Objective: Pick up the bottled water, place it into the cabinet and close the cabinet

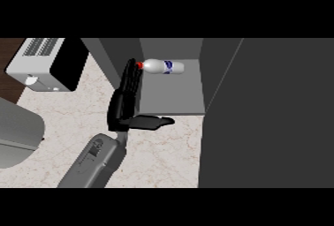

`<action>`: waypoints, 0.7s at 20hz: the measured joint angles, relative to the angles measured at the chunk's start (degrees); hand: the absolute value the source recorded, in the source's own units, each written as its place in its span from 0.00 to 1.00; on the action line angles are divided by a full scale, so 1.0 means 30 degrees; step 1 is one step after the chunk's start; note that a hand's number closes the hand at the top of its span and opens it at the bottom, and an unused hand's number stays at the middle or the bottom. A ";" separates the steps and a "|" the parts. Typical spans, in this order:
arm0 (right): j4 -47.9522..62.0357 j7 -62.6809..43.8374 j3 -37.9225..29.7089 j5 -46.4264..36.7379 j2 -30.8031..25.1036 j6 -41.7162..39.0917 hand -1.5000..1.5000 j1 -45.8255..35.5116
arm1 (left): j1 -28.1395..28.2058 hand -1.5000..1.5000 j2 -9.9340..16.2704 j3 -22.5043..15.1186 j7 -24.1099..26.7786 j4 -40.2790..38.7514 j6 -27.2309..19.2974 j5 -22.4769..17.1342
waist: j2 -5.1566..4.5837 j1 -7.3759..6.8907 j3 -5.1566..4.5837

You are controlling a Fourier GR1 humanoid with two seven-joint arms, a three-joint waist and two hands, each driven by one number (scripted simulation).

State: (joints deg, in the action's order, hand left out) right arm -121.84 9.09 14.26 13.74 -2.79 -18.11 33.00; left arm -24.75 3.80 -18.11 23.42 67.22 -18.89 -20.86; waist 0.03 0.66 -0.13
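Now bottle (162,66) lying inside open cabinet (171,95).

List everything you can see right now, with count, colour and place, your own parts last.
bottle: one, white with red cap and blue label, lying on its side at the back of the cabinet shelf.
cabinet: one, grey, open, upper middle of the view.
door: one, dark grey, swung open along the right side.
toaster: one, white and black, upper left on the counter.
counter: one, pale marble, lower middle.
grey object: one, at the left edge; cannot tell what it is.
hand: one, black, fingers straight, at the shelf's left edge, tips by the bottle's cap; which hand, cannot tell.
forearm: one, grey, lower left.
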 measured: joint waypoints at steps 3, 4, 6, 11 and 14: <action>0.0009 -0.0027 0.0467 -0.0384 0.0163 0.0259 0.00 0.0051 | 0.0578 0.00 0.0210 -0.0168 -0.0839 0.1402 0.0196 0.0063 | -0.0045 -0.0077 0.0001; -0.0321 -0.0185 0.0507 -0.0280 0.0068 0.0301 0.00 0.0290 | 0.0705 0.00 0.0188 -0.0086 -0.0930 0.1678 0.0264 0.0050 | -0.0051 -0.0074 0.0006; -0.0452 0.0077 0.0876 -0.0505 0.0115 0.0322 0.00 0.0634 | 0.1513 0.00 0.0231 -0.0244 -0.1237 0.3099 0.0123 0.0101 | -0.0024 -0.0128 0.0019; -0.0588 -0.0340 0.0898 -0.0350 -0.0068 0.0510 0.00 0.0471 | 0.3556 0.00 0.0810 -0.0611 -0.2849 0.7495 -0.0234 0.0208 | 0.0019 -0.0248 0.0036; -0.0735 -0.0616 0.0731 -0.0032 -0.0210 0.0589 0.00 0.0212 | 0.5190 0.00 0.0921 -0.1123 -0.3070 0.9758 -0.0285 0.0461 | 0.0032 -0.0269 0.0041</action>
State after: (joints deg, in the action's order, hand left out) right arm -124.04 7.25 16.45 13.64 -3.42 -16.34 33.63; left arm -9.18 6.56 -21.48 14.21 96.50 -19.74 -19.48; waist 0.13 -0.15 -0.01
